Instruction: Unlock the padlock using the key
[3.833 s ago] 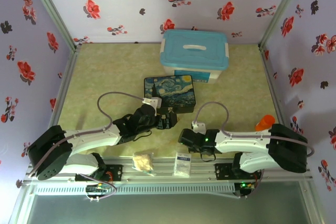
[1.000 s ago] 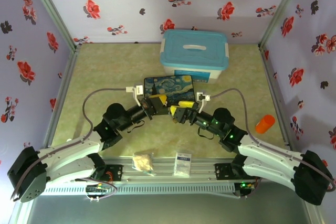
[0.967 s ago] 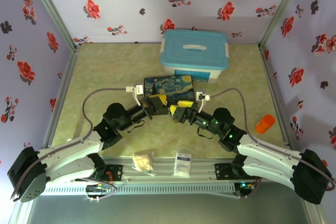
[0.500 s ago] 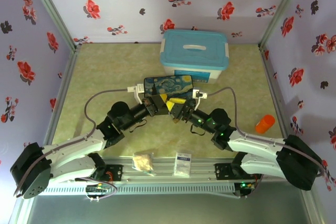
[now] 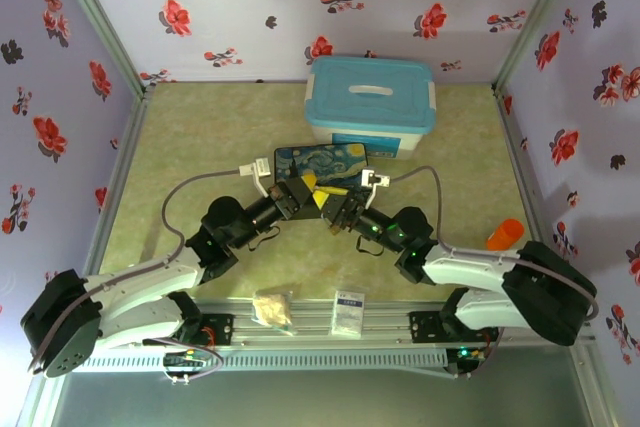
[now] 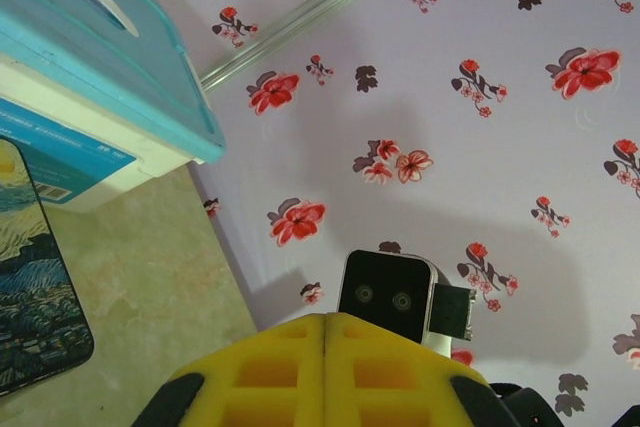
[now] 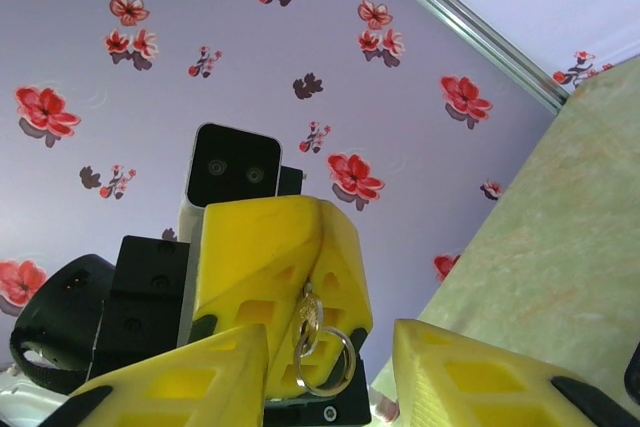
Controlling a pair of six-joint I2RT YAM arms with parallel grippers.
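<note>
I can't make out a single word or number from here. The blue label on the front of the white storage bin carries a line of white print and a barcode patch, both too small to read. The white packet at the near edge of the table has blue print, which is also illegible.

Bright, even light falls from above; a soft shadow lies on the flowered wall. Wrist views bow at the edges, and their nearest parts blur.
</note>
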